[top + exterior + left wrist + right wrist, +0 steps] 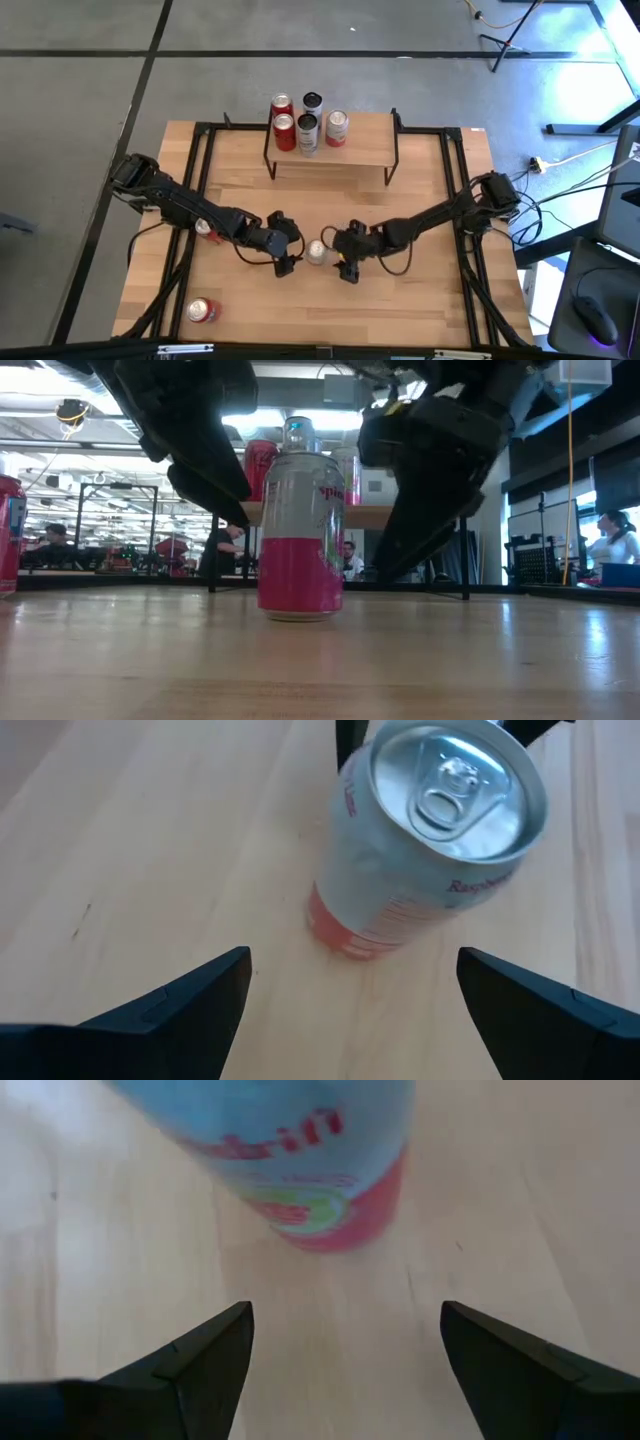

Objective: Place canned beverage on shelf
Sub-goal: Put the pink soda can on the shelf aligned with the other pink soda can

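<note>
A silver-and-pink can (318,252) stands upright on its base on the wooden table, in the middle. It also shows in the low view (300,535), the left wrist view (420,840) and the right wrist view (300,1160). My left gripper (296,250) (350,965) is open just left of the can. My right gripper (340,256) (345,1315) is open just right of it. Neither touches the can. The shelf (350,152) stands at the table's far side and carries several upright cans (307,128).
A red can (204,310) stands upright near the table's front left corner. Another red can (205,228) stands partly hidden under my left arm, and shows at the left edge of the low view (8,535). Black frame rails (455,200) run along the table's sides.
</note>
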You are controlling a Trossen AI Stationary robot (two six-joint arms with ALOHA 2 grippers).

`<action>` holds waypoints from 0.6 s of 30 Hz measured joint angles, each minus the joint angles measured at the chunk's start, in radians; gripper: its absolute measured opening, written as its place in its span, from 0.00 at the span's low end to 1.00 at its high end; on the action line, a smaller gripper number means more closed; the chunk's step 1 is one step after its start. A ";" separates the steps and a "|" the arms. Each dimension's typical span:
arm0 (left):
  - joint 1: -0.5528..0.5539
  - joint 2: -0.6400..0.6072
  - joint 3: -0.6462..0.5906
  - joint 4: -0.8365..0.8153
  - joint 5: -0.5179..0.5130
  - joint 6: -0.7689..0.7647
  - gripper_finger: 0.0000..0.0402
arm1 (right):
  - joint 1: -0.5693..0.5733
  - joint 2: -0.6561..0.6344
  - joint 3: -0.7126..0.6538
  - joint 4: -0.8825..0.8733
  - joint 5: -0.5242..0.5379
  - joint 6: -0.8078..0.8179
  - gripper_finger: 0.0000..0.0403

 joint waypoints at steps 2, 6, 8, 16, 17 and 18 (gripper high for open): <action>-0.004 -0.003 0.000 0.000 0.001 0.000 0.87 | 0.045 -0.005 0.000 0.014 0.090 0.021 0.77; -0.005 -0.005 0.001 -0.006 0.014 0.000 0.87 | 0.139 -0.020 0.001 0.140 0.404 0.064 0.77; -0.006 -0.005 0.001 -0.008 0.016 -0.001 0.87 | 0.167 -0.023 0.001 0.161 0.551 0.114 0.77; -0.006 -0.005 0.001 -0.011 0.017 0.003 0.87 | 0.184 -0.009 0.001 0.212 0.625 0.103 0.77; -0.005 -0.005 0.001 -0.011 0.018 0.003 0.87 | 0.181 -0.009 0.001 0.219 0.610 0.105 0.77; -0.005 -0.005 0.001 -0.012 0.017 0.003 0.87 | 0.179 -0.012 0.001 0.227 0.592 0.105 0.77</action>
